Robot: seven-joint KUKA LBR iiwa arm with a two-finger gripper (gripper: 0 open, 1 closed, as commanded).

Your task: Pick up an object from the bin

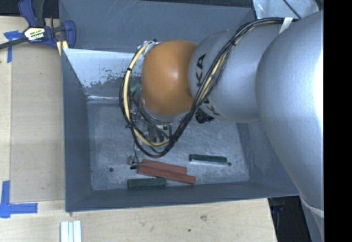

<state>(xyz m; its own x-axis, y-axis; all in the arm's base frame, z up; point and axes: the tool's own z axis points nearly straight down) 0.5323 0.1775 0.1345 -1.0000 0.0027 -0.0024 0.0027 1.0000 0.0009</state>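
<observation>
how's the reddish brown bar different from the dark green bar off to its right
Colour: the reddish brown bar is rust red, while the dark green bar is close to black-green. Size: the reddish brown bar looks longer and wider than the dark green bar. Pose: the reddish brown bar slants down toward the right, while the dark green bar lies nearly level. Both are slim, straight pieces lying flat on the bin floor.

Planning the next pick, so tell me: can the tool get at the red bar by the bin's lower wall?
Probably yes. The tool hangs right at the left end of the red bar. Nothing lies on it, though a green bar sits close beside.
</observation>
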